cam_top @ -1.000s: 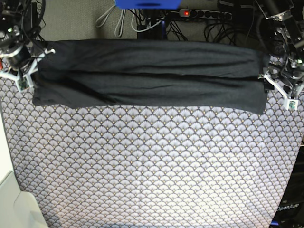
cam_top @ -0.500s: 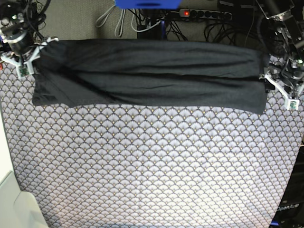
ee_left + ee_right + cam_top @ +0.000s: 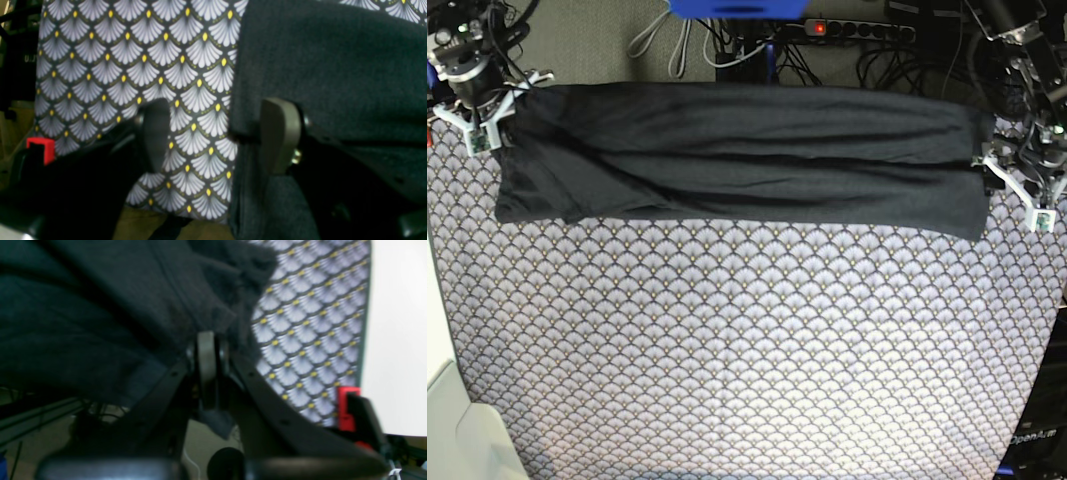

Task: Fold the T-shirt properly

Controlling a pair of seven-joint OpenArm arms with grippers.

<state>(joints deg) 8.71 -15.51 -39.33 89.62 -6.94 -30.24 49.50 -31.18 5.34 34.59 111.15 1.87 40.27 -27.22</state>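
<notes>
Dark T-shirt [image 3: 747, 155] pinched by right pincer [image 3: 207, 340].

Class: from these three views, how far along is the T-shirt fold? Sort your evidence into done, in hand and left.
Done: the T-shirt lies as a long band across the far side of the tablecloth.
In hand: the right gripper is shut on one end's fabric; the left gripper stands open at the other end, one finger over cloth.
Left: folding the band's ends inward.

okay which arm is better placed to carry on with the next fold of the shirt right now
Right. Its claw is shut on the T-shirt corner, while the left claw stands open at the shirt's other end.
</notes>
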